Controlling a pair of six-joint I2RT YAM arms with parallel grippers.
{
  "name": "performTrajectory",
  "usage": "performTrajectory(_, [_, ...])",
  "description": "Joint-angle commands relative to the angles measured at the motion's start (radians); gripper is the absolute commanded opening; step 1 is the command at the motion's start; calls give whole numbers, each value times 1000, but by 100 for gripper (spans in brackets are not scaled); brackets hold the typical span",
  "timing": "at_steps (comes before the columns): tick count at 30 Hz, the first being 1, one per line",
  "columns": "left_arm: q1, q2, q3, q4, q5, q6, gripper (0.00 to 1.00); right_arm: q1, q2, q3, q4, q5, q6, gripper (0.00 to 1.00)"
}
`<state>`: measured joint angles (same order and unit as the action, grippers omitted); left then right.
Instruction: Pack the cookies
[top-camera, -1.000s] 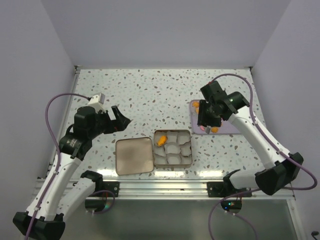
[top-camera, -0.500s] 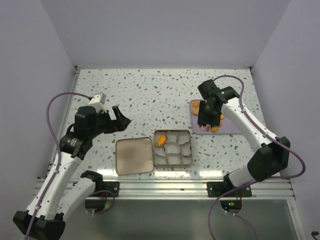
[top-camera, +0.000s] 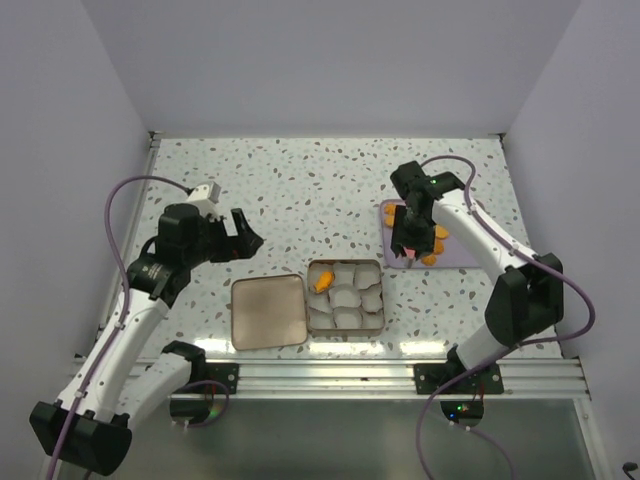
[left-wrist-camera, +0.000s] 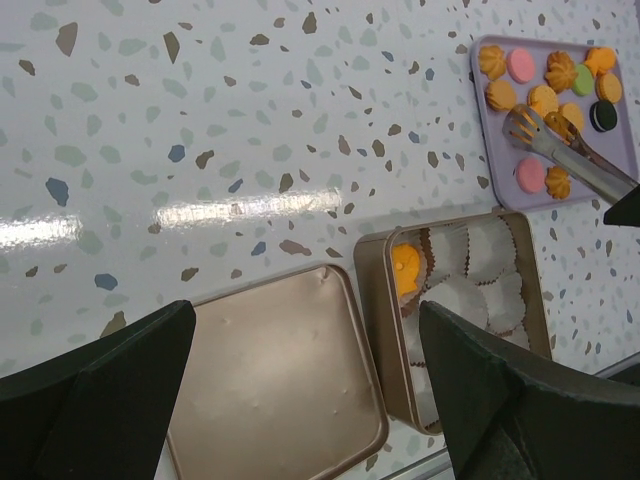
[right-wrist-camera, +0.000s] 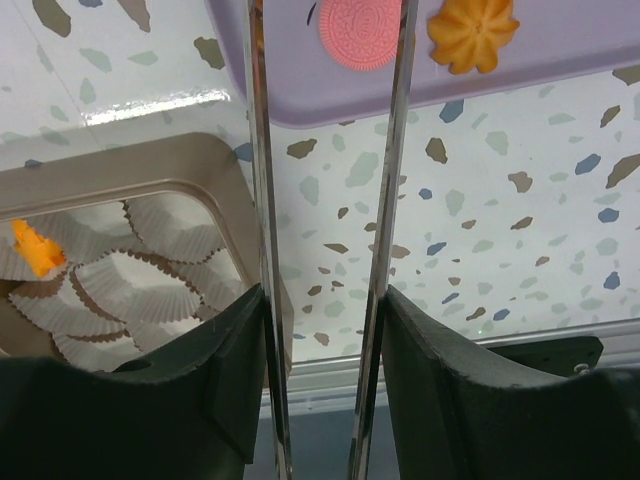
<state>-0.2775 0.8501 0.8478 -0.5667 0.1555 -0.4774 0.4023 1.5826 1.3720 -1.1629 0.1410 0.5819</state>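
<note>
Several cookies (top-camera: 432, 240), mostly orange with a few pink, lie on a purple tray (top-camera: 455, 258) at the right. My right gripper (top-camera: 410, 235) is shut on metal tongs (right-wrist-camera: 258, 200), whose two arms stand apart over the tray's near edge. A pink cookie (right-wrist-camera: 360, 30) shows between the arms, and an orange one (right-wrist-camera: 472, 35) lies just right of them. One orange cookie (top-camera: 322, 283) sits in a paper cup in the gold tin (top-camera: 383, 295). My left gripper (top-camera: 243, 235) is open and empty, above the tin's lid (top-camera: 267, 311).
The tin holds several empty white paper cups (right-wrist-camera: 150, 280). The lid lies flat, touching the tin's left side. A green and a dark cookie (left-wrist-camera: 603, 115) also sit on the tray. A metal rail runs along the table's near edge.
My right arm has swung its wrist a little left and back, with the tongs' tips staying over the tray's near-left part. My left arm has hardly moved.
</note>
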Motion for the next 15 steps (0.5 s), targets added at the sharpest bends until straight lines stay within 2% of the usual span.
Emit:
performTrajectory(1, [-5,21,50,54,-7,37,100,-17,30,30,35,-1,-7,49])
performTrajectory(5, [-3,47,59,67,-10,46,100,-31,60,55,40,-11,-10,48])
performTrajectory(15, [-3,98,83,79,-27,62,100,-34,68,58,23,-69,-10,29])
